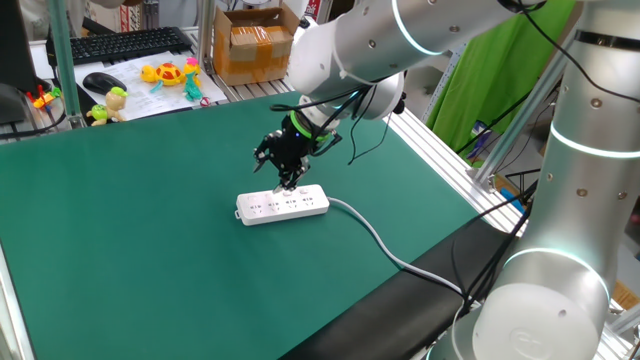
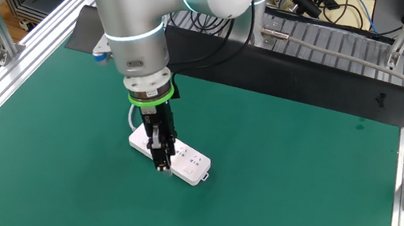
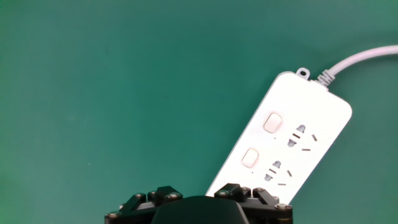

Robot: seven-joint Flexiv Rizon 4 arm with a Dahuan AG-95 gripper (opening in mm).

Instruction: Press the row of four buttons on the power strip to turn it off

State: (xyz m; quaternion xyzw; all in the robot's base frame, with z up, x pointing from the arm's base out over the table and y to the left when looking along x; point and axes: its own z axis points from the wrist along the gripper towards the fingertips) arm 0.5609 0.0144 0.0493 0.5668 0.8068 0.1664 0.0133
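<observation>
The claw [image 1: 288,182] points steeply down onto the power strip [image 1: 283,204], its tip at the strip's top near the middle; its fingers are partly open. The strip lies flat on the green worktop [image 1: 130,250], and its grey cable [image 1: 385,245] runs off toward the edge. In the hand view two buttons [image 3: 261,140] are visible beside their sockets. Behind the worktop stands a cardboard box [image 1: 252,42], its top open.
</observation>
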